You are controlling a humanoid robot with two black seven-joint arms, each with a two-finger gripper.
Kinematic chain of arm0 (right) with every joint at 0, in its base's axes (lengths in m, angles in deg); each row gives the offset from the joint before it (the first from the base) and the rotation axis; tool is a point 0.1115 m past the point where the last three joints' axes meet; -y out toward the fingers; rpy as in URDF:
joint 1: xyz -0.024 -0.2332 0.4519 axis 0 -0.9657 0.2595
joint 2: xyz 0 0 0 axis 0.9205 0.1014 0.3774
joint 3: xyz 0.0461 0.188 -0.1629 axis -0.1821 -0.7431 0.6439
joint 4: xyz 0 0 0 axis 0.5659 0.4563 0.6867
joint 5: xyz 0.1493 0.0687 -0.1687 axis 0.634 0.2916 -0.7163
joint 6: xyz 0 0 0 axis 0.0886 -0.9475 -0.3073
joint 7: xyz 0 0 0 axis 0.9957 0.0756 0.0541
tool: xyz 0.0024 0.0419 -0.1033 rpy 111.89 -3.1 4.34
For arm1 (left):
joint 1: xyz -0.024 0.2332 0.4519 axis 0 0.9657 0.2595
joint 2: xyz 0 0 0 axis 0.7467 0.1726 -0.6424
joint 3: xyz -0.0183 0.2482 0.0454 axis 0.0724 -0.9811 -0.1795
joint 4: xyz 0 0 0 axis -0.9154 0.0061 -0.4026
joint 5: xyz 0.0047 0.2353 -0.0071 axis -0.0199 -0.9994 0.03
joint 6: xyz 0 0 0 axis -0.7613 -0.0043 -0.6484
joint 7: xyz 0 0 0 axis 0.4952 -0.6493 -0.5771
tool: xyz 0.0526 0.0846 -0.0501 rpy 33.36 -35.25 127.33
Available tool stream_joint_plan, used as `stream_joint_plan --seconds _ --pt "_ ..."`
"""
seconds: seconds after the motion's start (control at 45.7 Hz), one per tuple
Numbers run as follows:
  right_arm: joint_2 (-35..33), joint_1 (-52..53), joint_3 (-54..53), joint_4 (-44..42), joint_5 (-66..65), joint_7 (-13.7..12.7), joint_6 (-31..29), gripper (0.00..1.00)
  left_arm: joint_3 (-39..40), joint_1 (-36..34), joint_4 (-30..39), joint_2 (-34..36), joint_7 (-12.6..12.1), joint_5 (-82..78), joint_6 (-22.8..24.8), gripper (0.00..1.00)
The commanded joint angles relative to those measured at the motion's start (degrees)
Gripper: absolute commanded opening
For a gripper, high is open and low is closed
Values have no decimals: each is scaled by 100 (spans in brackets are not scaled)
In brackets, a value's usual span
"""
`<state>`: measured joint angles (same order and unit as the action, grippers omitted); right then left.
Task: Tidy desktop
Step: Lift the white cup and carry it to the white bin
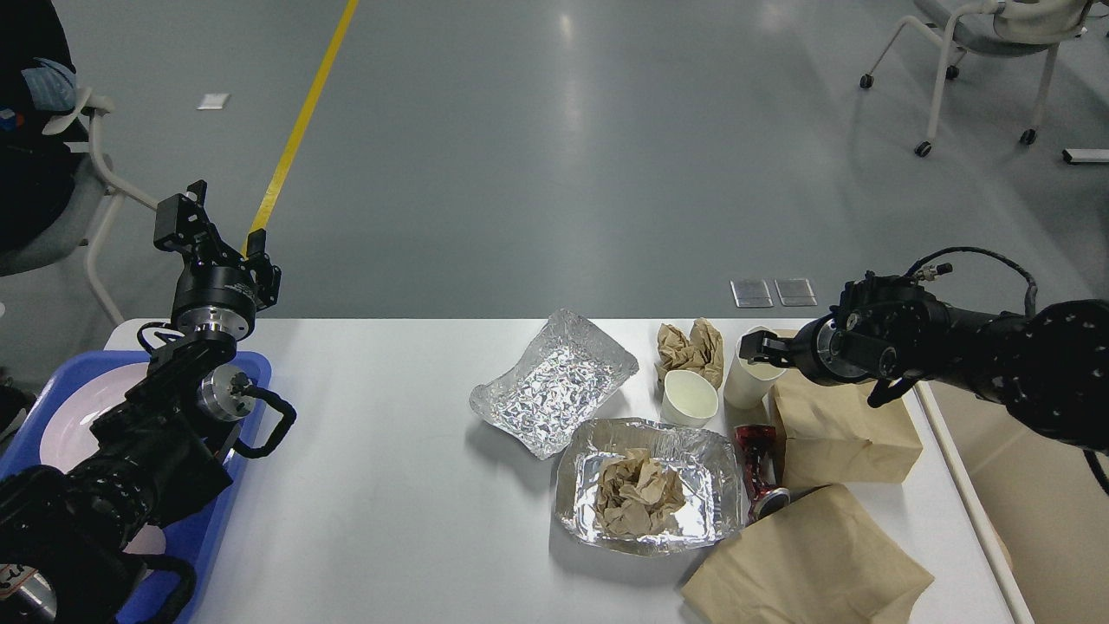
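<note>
The white desktop (390,485) carries litter on its right half. There is an empty foil tray (554,381) and a second foil tray (703,459) holding crumpled brown paper (639,494). More crumpled paper (690,347) lies behind a short paper cup (690,397), with a tall paper cup (742,386) beside it. A crushed red can (756,459) and two brown paper bags (840,425) (806,563) lie further right. My right gripper (752,347) is at the tall cup's rim, seen dark and end-on. My left gripper (182,217) is raised over the table's far left corner, open and empty.
A beige bin (1040,503) stands off the table's right edge, under my right arm. A blue tray (208,529) holding a white plate (69,416) sits at the left edge beneath my left arm. Office chairs stand on the grey floor beyond.
</note>
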<state>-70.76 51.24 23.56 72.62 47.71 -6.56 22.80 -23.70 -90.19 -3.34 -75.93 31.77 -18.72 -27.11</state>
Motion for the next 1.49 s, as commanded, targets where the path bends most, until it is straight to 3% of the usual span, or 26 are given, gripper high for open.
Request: stream_joint_plan --seconds 0.0,0.153,0.263,0.372,0.898,1.183,1.468 --pt "151 -217 114 -190 449 -13 176 86 0 -3 0 0 0 1 0 96" --pt "160 -235 132 -208 493 -22 221 61 0 6 0 0 0 1 0 96" --pt "125 -199 132 -155 520 -22 159 15 0 6 0 0 0 1 0 96" --pt "116 -191 132 -155 528 -22 159 0 0 -3 0 0 0 1 0 96" --pt "-209 99 325 -32 476 -13 168 0 0 -3 0 0 0 1 0 96" --pt "-982 1399 290 1189 458 49 36 0 0 6 0 0 0 1 0 96" --pt "-1949 3218 18 1752 449 66 -877 0 0 -3 0 0 0 1 0 96"
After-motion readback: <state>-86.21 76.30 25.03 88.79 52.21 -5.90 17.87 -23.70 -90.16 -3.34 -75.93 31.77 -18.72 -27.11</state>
